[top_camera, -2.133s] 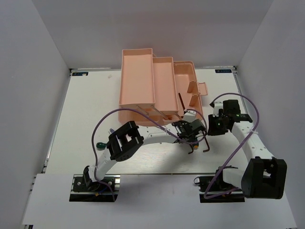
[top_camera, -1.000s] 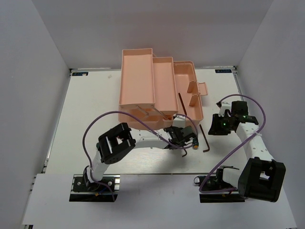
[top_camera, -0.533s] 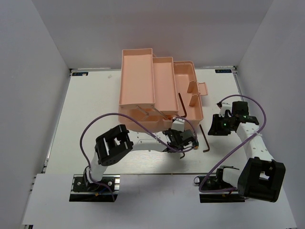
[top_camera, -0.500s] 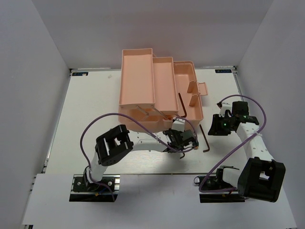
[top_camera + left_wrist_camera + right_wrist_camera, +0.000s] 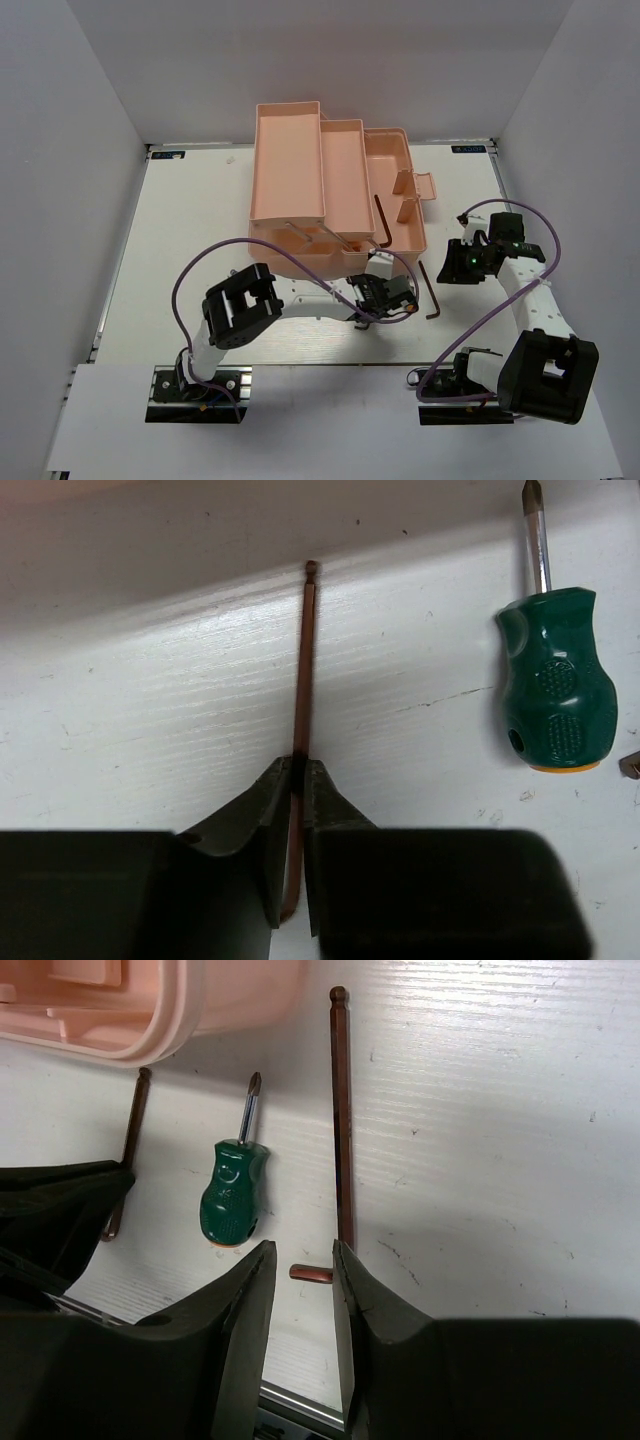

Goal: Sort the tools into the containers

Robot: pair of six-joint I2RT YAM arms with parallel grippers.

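Plainly, the left pincer [image 5: 300, 772] is clenched on the thin hex key [image 5: 306, 660]. It pinches the shaft near its middle, while the ball tip points toward the wall of the peach-pink toolbox [image 5: 290, 170]. The key appears to lie flat on the table [image 5: 180, 230], just in front of the box. The hold is narrow but close to the middle of the shaft — on lifting, a free end could swing or droop, and the key could twist between the fingers or slip out. With the tip so near the box wall, a tilted key might also catch the wall or rim on its way up to a compartment. The stubby green screwdriver [image 5: 555, 680] lies near the key, not touching it; a sideways sweep could knock it.

The right pincer [image 5: 303, 1260] is released, its jaws spread above the bend of the long hex key [image 5: 340, 1120], which rests on the table. Coming down here, a finger could land on the short leg instead of straddling it — and spin the key away. The two arms work close together, so a lift by one could brush the other.
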